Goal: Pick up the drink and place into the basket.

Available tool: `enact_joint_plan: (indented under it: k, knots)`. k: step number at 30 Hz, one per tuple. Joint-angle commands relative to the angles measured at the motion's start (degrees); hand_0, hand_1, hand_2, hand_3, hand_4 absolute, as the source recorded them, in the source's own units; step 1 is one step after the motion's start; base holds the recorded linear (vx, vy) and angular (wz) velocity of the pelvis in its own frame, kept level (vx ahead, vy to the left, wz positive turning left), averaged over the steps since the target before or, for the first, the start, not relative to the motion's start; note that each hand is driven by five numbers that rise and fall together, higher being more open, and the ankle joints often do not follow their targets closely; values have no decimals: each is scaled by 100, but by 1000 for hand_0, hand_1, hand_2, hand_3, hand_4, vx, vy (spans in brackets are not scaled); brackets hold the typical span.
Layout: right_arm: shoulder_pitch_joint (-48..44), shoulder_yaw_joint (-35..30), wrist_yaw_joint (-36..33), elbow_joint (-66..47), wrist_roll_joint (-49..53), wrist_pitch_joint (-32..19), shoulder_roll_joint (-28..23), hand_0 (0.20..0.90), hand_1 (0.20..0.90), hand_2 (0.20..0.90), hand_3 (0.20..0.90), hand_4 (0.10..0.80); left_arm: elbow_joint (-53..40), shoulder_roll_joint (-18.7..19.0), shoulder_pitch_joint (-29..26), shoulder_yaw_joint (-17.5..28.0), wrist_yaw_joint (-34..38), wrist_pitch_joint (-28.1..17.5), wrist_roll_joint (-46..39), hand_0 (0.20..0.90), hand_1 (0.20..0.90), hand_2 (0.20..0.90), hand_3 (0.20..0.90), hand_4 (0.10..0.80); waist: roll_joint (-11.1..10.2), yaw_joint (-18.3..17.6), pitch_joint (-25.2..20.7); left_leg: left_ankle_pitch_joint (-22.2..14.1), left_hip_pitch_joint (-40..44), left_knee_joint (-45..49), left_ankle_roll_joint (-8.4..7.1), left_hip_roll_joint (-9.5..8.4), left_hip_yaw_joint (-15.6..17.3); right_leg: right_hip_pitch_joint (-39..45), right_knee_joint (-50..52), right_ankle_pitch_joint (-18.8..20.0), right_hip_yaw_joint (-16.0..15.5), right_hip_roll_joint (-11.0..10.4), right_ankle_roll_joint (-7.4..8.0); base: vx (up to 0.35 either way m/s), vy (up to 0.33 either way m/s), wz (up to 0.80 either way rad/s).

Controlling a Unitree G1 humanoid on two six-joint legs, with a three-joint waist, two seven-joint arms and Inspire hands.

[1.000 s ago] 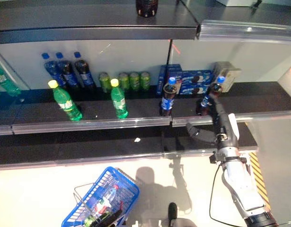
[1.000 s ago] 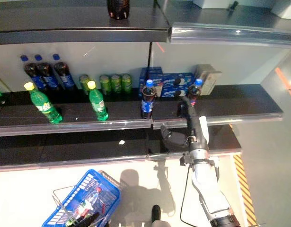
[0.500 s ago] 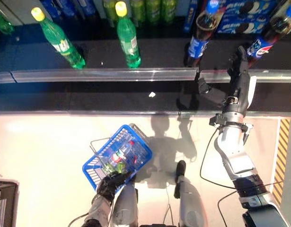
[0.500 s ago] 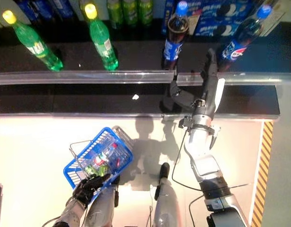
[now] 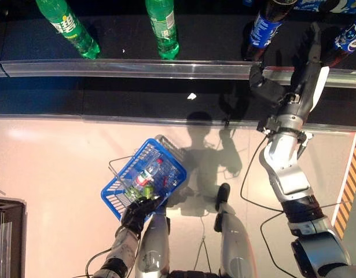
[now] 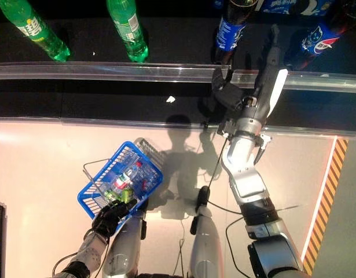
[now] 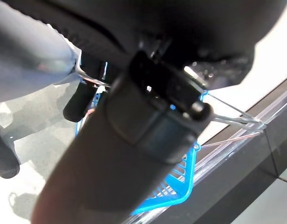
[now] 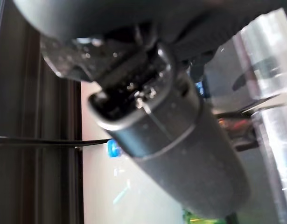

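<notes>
Two dark cola bottles with blue labels stand on the black shelf, one left of my right hand (image 5: 262,30) and one right of it (image 5: 347,39). My right hand (image 5: 294,87) reaches up over the shelf's front rail between them. Its fingers are straight and its thumb is spread, and it holds nothing. Its fingertips lie close beside the right bottle. My left hand (image 5: 136,212) is shut on the wire handles (image 7: 227,112) of the blue basket (image 5: 166,184), which hangs low at the left. A clear bottle (image 5: 144,176) and other drinks lie in it.
Two green bottles (image 5: 68,26) (image 5: 163,26) stand further left on the same shelf. A clear rail (image 5: 137,68) runs along the shelf front, above a lower black ledge with a white scrap (image 5: 191,96). A yellow-black floor stripe (image 5: 347,197) lies at the right.
The camera has tilted down, so shelf and bottles have shifted up in the picture. My right hand stays stretched out between the two cola bottles. The blue basket still hangs at the left.
</notes>
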Motion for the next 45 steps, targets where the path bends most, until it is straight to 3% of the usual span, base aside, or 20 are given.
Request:
enact_joint_plan:
  k: [1,17,30,33,34,35,36,37,38,45]
  knots:
    - [-900,-309,-223,-451,35,-165,-330,900,900,900,900,800,-430,162,488,-137,-53,-307,-233,300,300,300,200,100,-18,127,-57,433,-386,310,365,61,-233,182,374,-229,261,-100,-90,0,0,0]
    - [-2056,-159,-240,153,919,560,-564,900,900,900,900,800,-452,315,423,-246,-54,-128,-203,300,300,300,200,100,-40,390,-57,526,-661,277,366,35,-379,77,310,-244,129,-71,-140,28,-6,5]
    - [-2751,-112,-976,794,1361,924,-841,900,900,900,900,800,-608,411,407,-300,37,-90,-350,300,300,300,200,100,-35,492,-57,542,-970,319,385,-30,-432,-164,322,-225,94,-74,-127,12,3,2]
    - [-2913,-45,-1145,1178,1662,776,-977,900,900,900,900,800,-619,432,435,-320,9,-109,-380,300,300,300,200,100,-41,522,-57,542,-1017,328,389,-39,-466,-192,321,-228,94,-67,-131,15,5,2]
    - [-2984,-28,-1184,1306,1778,704,-1013,832,832,832,820,720,-638,446,448,-334,13,-111,-382,300,300,300,200,100,-44,539,-57,543,-1029,324,392,-40,-473,-202,320,-226,87,-66,-131,0,0,0]
    - [-3005,-24,-1183,1337,1791,694,-1020,811,811,811,796,696,-642,448,447,-335,14,-108,-382,300,300,300,200,100,-43,542,-57,544,-1030,322,392,-41,-474,-203,319,-225,87,-66,-131,0,0,0]
    - [-3129,9,-1191,1483,1844,637,-1055,533,533,533,472,372,-662,478,442,-354,9,-90,-410,300,300,300,200,100,-40,570,-57,555,-1042,305,390,-48,-494,-213,314,-220,83,-66,-125,0,0,0]
    - [-3160,21,-1189,1514,1863,617,-1061,335,335,335,241,141,-664,483,437,-357,6,-87,-421,300,300,300,200,100,-38,573,-57,556,-1050,305,389,-51,-500,-221,315,-219,81,-66,-124,0,0,0]
    - [-3281,69,-1199,1575,1968,585,-1084,300,300,300,200,100,-692,519,430,-386,8,-65,-451,300,300,300,200,100,-41,594,-57,561,-1078,310,387,-56,-520,-241,319,-218,73,-65,-121,0,0,0]
    - [-3727,341,-1297,1814,2219,566,-1036,300,300,300,200,100,-753,556,422,-446,25,-11,-498,300,300,300,200,100,-42,686,-57,570,-1167,328,400,-101,-621,-315,341,-226,67,-68,-128,14,-1,0]
